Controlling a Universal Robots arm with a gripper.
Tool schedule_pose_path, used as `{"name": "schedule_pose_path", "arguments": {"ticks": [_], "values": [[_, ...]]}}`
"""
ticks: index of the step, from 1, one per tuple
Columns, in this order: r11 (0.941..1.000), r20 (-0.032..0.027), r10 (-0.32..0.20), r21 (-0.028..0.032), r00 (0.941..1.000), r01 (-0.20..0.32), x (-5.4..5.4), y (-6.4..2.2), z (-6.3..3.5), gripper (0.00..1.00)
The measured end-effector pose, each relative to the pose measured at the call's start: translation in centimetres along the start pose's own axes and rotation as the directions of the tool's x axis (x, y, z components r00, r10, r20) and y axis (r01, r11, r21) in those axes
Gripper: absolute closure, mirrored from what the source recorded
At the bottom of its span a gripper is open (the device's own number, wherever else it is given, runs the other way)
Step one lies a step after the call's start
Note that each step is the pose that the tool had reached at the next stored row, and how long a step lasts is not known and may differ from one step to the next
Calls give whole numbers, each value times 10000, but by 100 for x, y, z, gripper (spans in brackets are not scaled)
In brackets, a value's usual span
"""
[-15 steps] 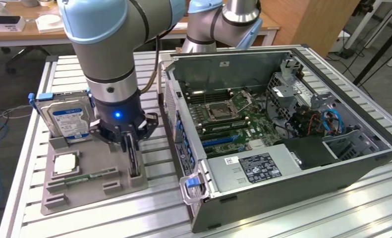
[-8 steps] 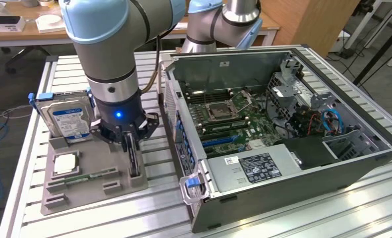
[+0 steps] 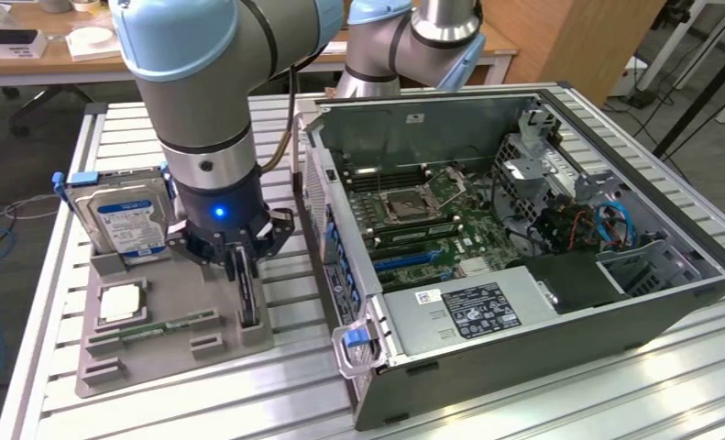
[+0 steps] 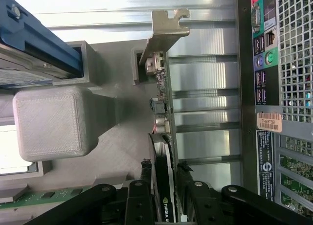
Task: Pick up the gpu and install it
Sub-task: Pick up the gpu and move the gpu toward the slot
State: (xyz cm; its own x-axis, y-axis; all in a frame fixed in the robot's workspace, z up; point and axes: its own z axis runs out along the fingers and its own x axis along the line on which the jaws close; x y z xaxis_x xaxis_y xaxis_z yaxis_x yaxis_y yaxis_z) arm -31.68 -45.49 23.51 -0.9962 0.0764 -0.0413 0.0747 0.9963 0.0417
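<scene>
**A:** What stood around the claw?

**B:** The big open grey metal computer case was close beside the black claw. The grey plastic holder tray lay right under it.

**A:** And the thin, flat, dark gpu?

**B:** It stood on edge in the tray's slot with the claw astride it. Its silvery metal bracket was at the end away from the claw. The claw had clamped it.

**A:** So this was the pick-up?

**B:** Likely. The lift would call for a firm hold and a straight pull out of the slot.
</scene>
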Motion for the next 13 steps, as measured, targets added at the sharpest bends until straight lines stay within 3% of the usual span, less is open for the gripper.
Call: {"name": "schedule_pose_path", "arguments": {"ticks": [2,3,13], "values": [[10000,-1,-1,0,10000,1,0,0,0,67],[10000,0,0,0,10000,0,0,0,0,72],[10000,0,0,0,10000,0,0,0,0,73]]}}
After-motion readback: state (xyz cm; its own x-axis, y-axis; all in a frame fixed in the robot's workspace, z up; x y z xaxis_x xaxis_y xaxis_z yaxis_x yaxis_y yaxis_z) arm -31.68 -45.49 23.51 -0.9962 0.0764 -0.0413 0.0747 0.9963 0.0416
